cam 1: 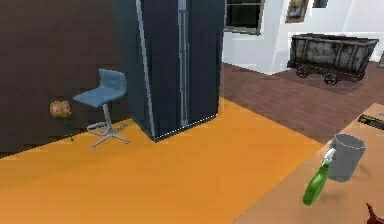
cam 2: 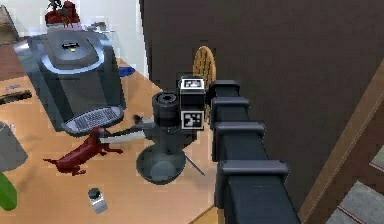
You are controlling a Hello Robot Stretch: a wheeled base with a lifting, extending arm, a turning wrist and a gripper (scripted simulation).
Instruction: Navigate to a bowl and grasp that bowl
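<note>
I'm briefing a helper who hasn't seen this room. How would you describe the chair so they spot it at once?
Find the tall dark cabinet in the forward view's middle. Left of it, on the orange floor, stands the chair. It alone is pale blue with a thin silver star base, unlike the small brown object at its left.

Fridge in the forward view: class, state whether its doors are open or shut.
Shut. The fridge shows both doors flush, only a thin seam between them.
</note>
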